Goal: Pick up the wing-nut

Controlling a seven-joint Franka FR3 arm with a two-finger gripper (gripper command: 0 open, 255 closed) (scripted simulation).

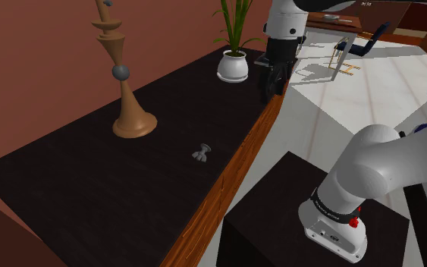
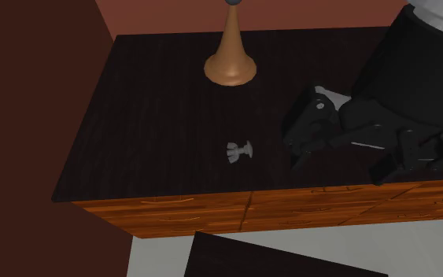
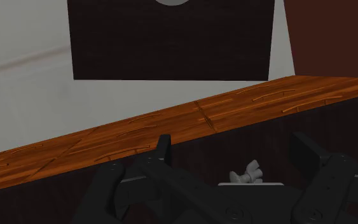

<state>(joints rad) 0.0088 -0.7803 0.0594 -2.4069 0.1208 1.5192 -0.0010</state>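
Note:
The wing-nut (image 1: 201,153) is a small grey piece lying on the dark tabletop (image 1: 90,182), not far from its wooden front edge. In the second exterior view the wing-nut (image 2: 239,151) lies to the left of my black gripper (image 2: 297,146), which hovers over the table apart from it. From the shoulder view my gripper (image 1: 269,95) hangs above the table's edge beside the plant pot, well beyond the wing-nut. My gripper (image 3: 234,147) is open in the wrist view, and the wing-nut (image 3: 247,173) shows between its fingers untouched.
A tall wooden sculpture (image 1: 132,114) stands on the table behind the wing-nut; its base (image 2: 230,67) also shows. A white plant pot (image 1: 233,67) sits at the far end. The wooden edge (image 3: 139,130) borders pale floor. The black stand (image 1: 280,220) is below.

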